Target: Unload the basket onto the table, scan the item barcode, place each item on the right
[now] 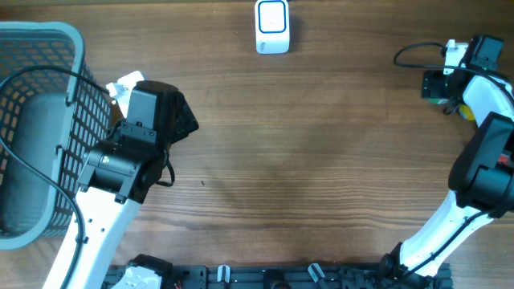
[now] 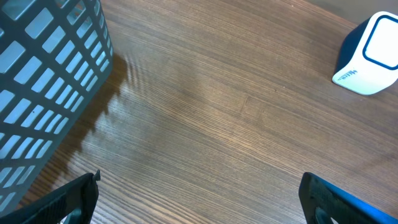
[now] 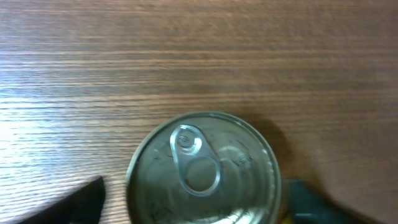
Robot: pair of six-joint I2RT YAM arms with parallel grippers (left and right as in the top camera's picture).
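The worktop (image 1: 305, 144) carries a mesh basket (image 1: 48, 36) just left of our left gripper (image 2: 199, 193), which hangs wide and empty. The barcode scanner (image 1: 272, 26) stands ahead of it. Our right gripper (image 3: 199, 194) straddles the pull-tab can (image 3: 202, 171), jaws wide and seemingly clear of it. An uneven close could skid or tip the can, and we cannot see its barcode.

grey lattice basket (image 1: 48, 30), silver can (image 3: 202, 171), white-blue scanner (image 1: 272, 26)
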